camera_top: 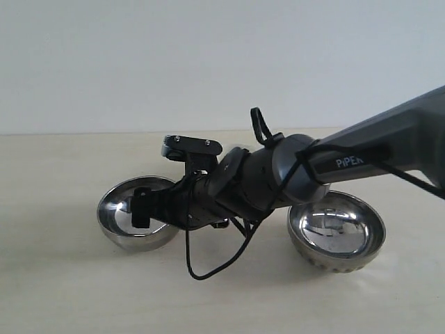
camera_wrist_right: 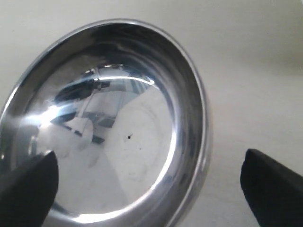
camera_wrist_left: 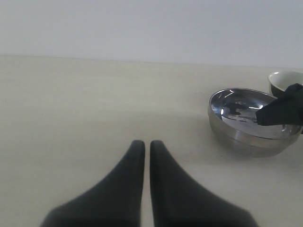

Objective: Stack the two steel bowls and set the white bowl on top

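My right claw (camera_wrist_right: 149, 158) is spread wide, straddling the rim of the smooth steel bowl (camera_top: 132, 235), one finger inside, one outside (not gripping). My left claw (camera_wrist_left: 147, 144) is pinched almost together, empty. The fluted steel bowl (camera_top: 337, 245) sits apart on the surface (camera_top: 62, 292), and the white bowl (camera_wrist_left: 284, 80) is near the smooth one.

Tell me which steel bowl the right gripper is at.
The smooth-sided steel bowl, left in the exterior view; the right gripper straddles its rim. The fluted bowl sits apart.

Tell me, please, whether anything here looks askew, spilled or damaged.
Nothing serious. The smooth steel bowl, the fluted steel bowl and the white bowl look intact and unspilled; only a tiny dark speck marks the smooth bowl's inside.
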You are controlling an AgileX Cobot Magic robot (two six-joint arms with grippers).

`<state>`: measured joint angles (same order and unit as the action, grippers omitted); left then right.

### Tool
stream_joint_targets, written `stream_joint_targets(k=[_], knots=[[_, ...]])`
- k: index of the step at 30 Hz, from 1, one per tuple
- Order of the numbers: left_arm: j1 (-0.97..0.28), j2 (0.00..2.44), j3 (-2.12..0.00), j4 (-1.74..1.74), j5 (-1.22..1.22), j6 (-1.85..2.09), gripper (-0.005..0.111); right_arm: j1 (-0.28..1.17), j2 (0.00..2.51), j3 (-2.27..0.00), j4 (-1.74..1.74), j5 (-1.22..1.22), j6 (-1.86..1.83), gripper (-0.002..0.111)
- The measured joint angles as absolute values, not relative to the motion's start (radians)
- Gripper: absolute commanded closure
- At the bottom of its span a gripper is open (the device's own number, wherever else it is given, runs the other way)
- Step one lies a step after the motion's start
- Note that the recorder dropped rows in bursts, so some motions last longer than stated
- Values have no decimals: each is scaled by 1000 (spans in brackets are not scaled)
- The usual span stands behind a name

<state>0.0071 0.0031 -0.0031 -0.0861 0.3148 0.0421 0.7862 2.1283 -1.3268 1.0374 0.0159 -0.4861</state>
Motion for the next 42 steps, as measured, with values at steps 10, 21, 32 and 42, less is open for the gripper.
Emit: stream_joint_targets(k=[10, 21, 32, 42], knots=[[7, 3, -3, -86, 315, 42, 103, 786, 2157, -1327, 1037, -5, -454, 47], [7, 3, -3, -86, 315, 42, 103, 788, 2157, -1327, 1037, 0, -431, 108], [7, 3, -3, -86, 315, 42, 103, 788, 2076, -1327, 1037, 114, -515, 108], [7, 3, -3, -86, 315, 42, 103, 669, 1867, -1327, 883, 392, -452, 108]])
